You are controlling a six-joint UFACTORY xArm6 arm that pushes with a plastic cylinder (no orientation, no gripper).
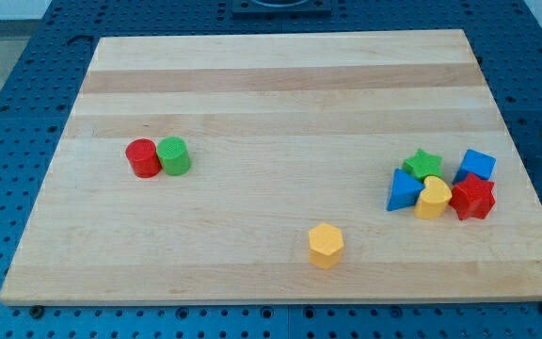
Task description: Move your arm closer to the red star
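The red star [472, 197] lies at the view's right, at the right end of a tight cluster. It touches a yellow block [433, 199] on its left and a blue cube [477, 166] above it. A green star [423, 164] and a blue triangle [403, 191] complete the cluster. My dark tip shows partly at the view's right edge, beyond the board.
A red cylinder [142, 157] and a green cylinder [173, 155] stand touching at the view's left. A yellow hexagon [326, 245] sits near the bottom middle. The wooden board [271, 94] lies on a blue perforated table [17, 104].
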